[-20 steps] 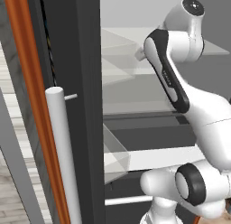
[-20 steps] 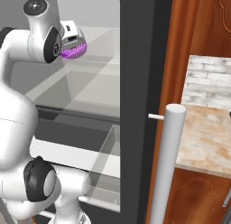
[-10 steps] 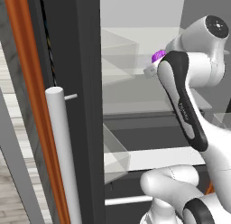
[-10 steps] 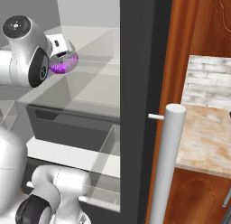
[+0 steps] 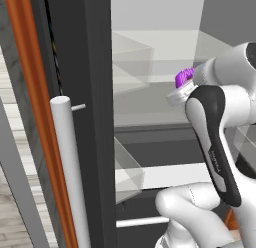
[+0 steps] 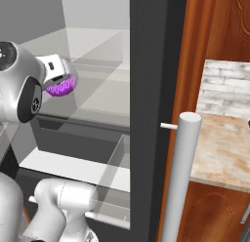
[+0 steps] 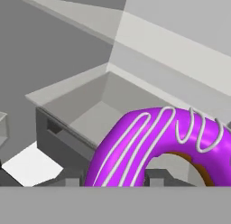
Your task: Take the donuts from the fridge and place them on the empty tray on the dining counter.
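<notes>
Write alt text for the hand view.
A purple-iced donut with thin white squiggles sits close at the bottom of the frame, at the gripper. Behind it lies the fridge's pale interior, with glass shelves and a clear drawer.

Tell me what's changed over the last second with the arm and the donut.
The arm has swung and pulled back from the fridge interior: in the right base view the gripper and its donut sank lower and came nearer the camera. The gripper was already shut on the donut a second ago and has not let go. The fridge door, its handle and the glass shelves have not moved, and the base has stayed put.
</notes>
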